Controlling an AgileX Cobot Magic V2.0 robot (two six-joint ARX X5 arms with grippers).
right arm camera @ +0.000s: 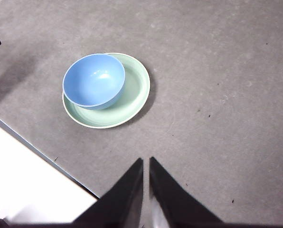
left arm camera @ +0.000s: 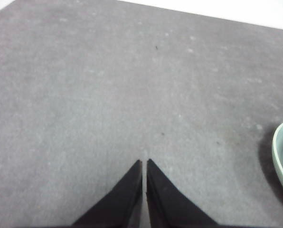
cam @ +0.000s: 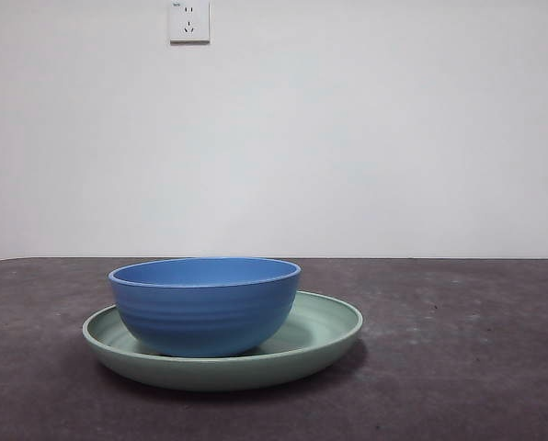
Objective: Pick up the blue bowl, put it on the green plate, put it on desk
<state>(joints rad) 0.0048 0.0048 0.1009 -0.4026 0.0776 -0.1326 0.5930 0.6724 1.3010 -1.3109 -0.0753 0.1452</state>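
Front view shows the round, deep, medium-blue bowl (cam: 205, 306) with faint horizontal ridges sitting upright inside the wide, shallow, pale mint-green round plate (cam: 325, 342). The bowl is not centred: it sits toward one side of the plate, so a broad strip of the plate's ringed inner surface is bare on the other side. The plate rests flat on the dark grey-brown, mottled matte worktop (cam: 467, 367). Behind stands a plain white wall (cam: 366, 138) with a white power socket (cam: 189, 20) high up. No arm appears in this view.

From the right wrist view, the bowl (right arm camera: 93, 80) is seen from above, empty, its rim reaching over one edge of the plate (right arm camera: 136, 90), which casts a dark shadow on the worktop (right arm camera: 217, 61). The right tool (right arm camera: 146, 160) hangs above bare worktop, well apart from the plate, its two black jaws clenched together with only a thin slit between the tips and nothing held. A pale edge strip and white floor area lie beyond the worktop's border.

The left wrist view shows the left tool (left arm camera: 144, 162) likewise clenched on nothing, tips nearly touching, over bare worktop (left arm camera: 108, 85). Only a small arc of the plate's rim (left arm camera: 280, 156) shows at the picture's side, well apart from that tool.
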